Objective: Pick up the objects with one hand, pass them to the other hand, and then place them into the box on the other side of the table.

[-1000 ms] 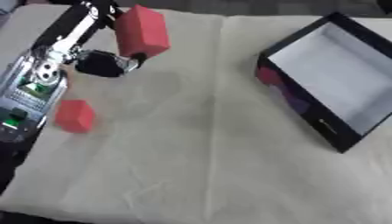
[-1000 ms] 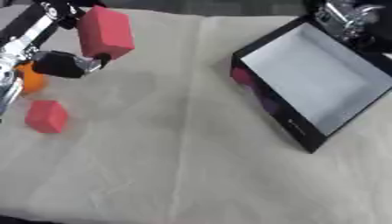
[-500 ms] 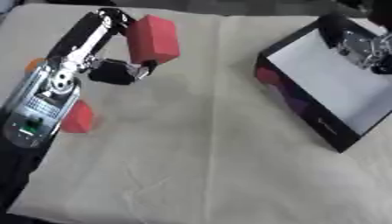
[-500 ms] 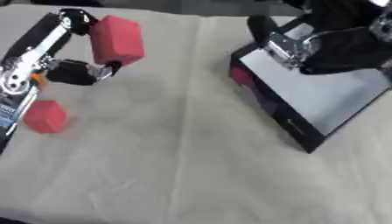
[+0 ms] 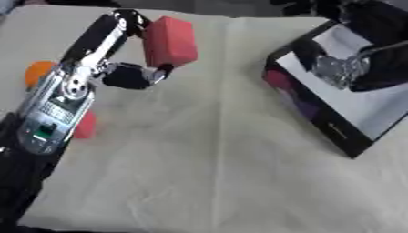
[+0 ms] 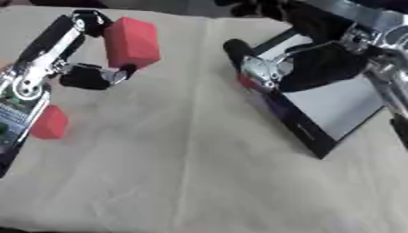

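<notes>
The left hand (image 6: 88,50) is curled around a red block (image 6: 132,42), fingers behind its left side and thumb under it, holding it clear above the tabletop (image 6: 183,173). The block sits nearly upright in view, tilted slightly. The right hand (image 6: 307,61) hovers over the near-left edge of the black box (image 6: 307,132); whether its fingers are curled cannot be told. A cream cloth covers the tabletop. 1 small red block (image 6: 49,123) and an orange thing (image 5: 38,73) lie by the left arm.
</notes>
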Controlling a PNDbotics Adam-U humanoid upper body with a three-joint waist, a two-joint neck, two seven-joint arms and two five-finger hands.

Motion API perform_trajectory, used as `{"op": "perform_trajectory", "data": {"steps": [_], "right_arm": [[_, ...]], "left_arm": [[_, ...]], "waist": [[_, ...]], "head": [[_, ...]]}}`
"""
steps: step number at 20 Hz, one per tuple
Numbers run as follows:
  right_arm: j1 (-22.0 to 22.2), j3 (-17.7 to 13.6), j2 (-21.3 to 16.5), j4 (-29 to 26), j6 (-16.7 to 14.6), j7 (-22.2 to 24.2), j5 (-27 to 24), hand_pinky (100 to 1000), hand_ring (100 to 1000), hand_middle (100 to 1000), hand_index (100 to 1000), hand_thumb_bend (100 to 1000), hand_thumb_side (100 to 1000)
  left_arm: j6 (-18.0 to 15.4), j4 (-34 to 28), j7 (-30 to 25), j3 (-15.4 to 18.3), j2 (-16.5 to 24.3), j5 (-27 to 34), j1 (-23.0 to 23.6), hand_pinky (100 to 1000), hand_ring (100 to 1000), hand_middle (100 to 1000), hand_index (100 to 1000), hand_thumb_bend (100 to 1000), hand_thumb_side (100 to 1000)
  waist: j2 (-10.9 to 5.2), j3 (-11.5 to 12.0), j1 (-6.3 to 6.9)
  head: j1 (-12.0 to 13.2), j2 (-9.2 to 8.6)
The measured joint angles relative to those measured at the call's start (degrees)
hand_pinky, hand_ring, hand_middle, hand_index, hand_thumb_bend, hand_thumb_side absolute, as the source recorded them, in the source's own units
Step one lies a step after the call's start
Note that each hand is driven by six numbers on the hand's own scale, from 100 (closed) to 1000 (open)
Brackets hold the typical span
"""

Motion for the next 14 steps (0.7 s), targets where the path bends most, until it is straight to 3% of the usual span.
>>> {"op": "perform_trajectory", "data": {"steps": [6, 14], "right_arm": [[-1.7, 1.6, 1.5, 2.0, -0.5, 2.0, 3.9, 951, 981, 1000, 1000, 100, 237], [-2.9, 3.2, 3.9, 8.0, -2.8, 3.5, 11.6, 953, 976, 1000, 1000, 100, 100]], "left_arm": [[-1.0, 0.9, -0.7, -0.9, -2.3, -0.1, -0.8, 809, 708, 688, 495, 100, 214], [-2.2, 0.9, -1.6, -1.9, -4.3, -0.6, -1.4, 806, 704, 685, 493, 100, 212]], "waist": [[0.0, 0.2, -0.31], [0.0, 0.8, -0.31]], "head": [[-0.2, 0.01], [-1.0, 0.01]]}}
